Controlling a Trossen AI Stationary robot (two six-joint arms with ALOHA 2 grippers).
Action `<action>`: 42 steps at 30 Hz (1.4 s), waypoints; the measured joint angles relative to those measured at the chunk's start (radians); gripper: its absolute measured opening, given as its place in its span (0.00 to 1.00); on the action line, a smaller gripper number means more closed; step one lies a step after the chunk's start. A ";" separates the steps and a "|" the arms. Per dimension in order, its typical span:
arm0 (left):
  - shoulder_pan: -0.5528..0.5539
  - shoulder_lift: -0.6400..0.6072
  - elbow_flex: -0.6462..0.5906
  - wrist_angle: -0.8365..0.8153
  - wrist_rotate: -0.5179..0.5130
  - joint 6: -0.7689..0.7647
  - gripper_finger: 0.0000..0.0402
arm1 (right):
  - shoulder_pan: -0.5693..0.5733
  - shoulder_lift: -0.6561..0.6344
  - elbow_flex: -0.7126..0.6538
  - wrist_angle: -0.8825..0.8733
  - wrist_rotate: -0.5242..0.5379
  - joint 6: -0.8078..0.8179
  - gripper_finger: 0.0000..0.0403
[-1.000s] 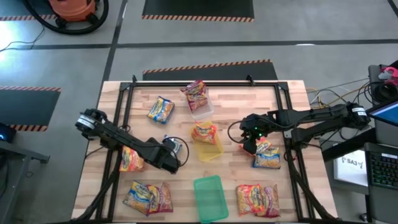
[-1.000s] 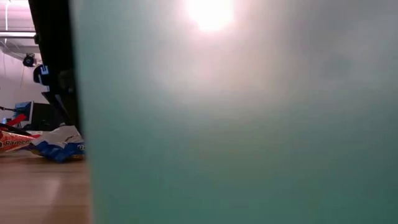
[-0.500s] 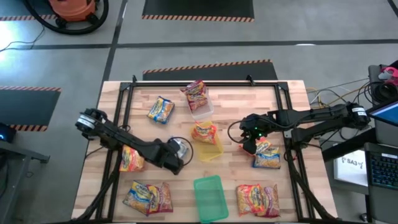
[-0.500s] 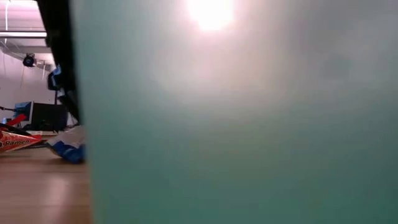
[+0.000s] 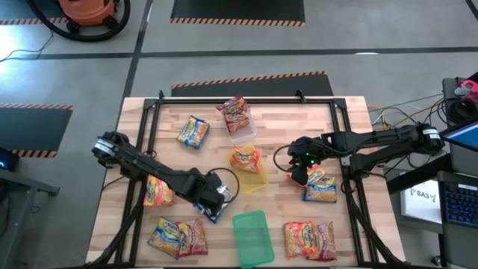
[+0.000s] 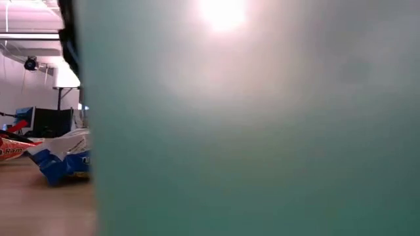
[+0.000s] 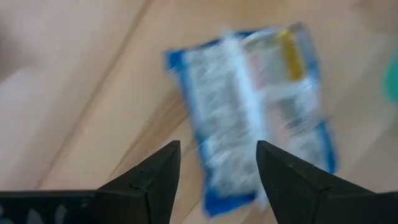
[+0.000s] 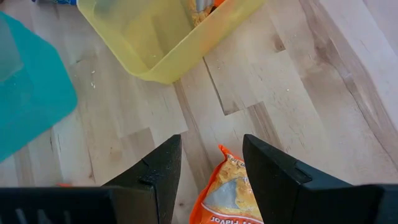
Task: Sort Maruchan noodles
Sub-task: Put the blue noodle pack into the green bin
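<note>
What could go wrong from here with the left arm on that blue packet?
The blue packet lies below the left gripper jaws off-centre and tilted, so it might slip out as they close.

It is close to the green tray and the packets at the near edge; it may snag.

The tray blocks most of the low view.
</note>
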 joint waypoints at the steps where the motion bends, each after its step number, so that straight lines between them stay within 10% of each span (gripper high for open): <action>1: -0.006 -0.001 0.008 -0.052 -0.001 -0.030 0.48 | 0.000 0.000 0.000 0.000 0.000 0.000 0.40; 13: -0.010 0.000 -0.185 0.031 -0.007 -0.188 0.48 | 0.089 0.046 0.001 0.346 -0.106 -0.002 0.40; 26: -0.005 -0.002 -0.260 0.342 0.020 -0.083 0.48 | 0.156 0.296 0.137 0.376 -0.024 -0.162 0.34; 42: -0.025 -0.141 -0.260 0.338 0.104 -0.077 0.48 | 0.161 0.540 0.334 0.367 -0.140 -0.180 0.39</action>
